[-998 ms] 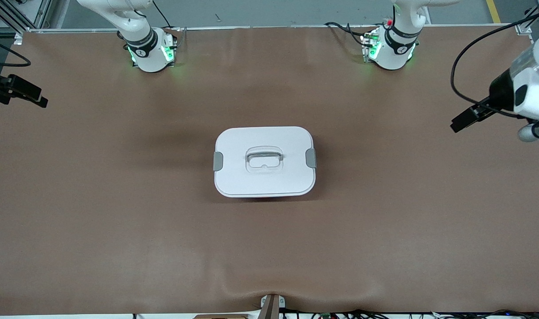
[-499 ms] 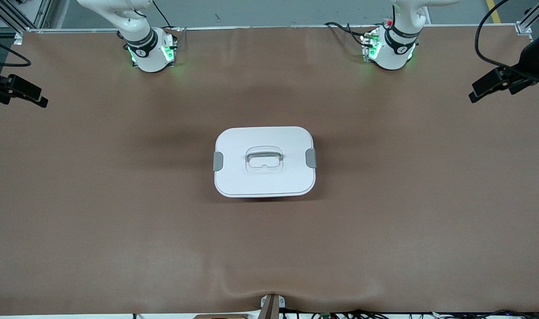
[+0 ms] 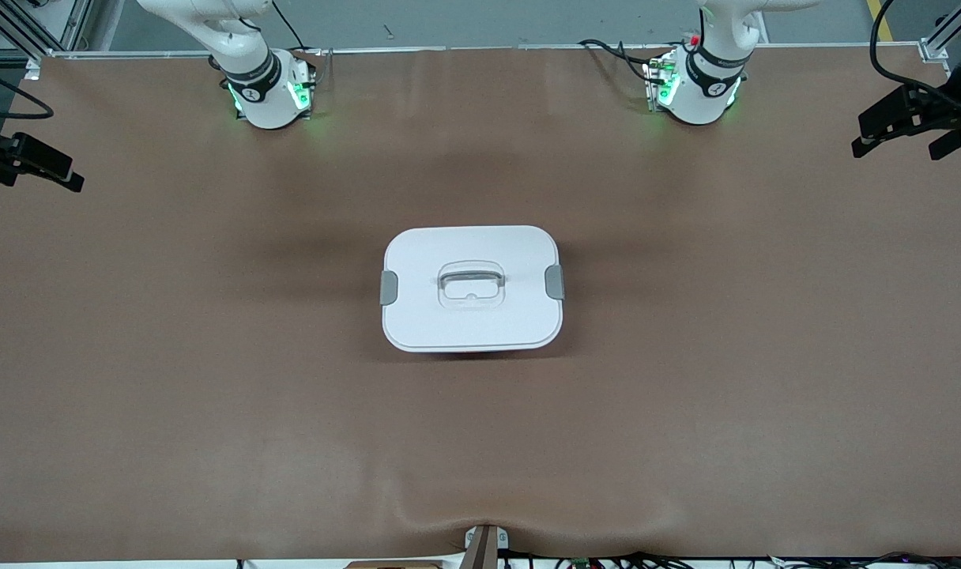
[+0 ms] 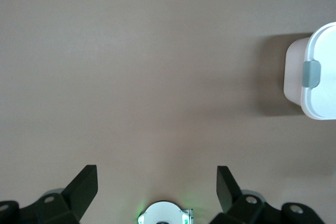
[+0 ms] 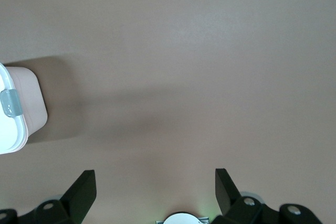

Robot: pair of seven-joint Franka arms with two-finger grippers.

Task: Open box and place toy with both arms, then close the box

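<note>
Now box (image 3: 472, 288) sat lid on, clips down, mid table (image 3: 212, 395), well apart from both grippers. Left gripper (image 3: 903, 126) hung jaws spread, empty, over its table end. Right gripper (image 3: 34, 164) likewise, waiting.

The rounded-rectangular plastic box with its lid on (image 3: 472, 288) sits mid-table (image 3: 212, 411), one side clip facing each arm's end. My left gripper (image 3: 895, 126) hangs over the table's left-arm end, my right gripper (image 3: 34, 164) over the right-arm end, both well apart from it.
</note>
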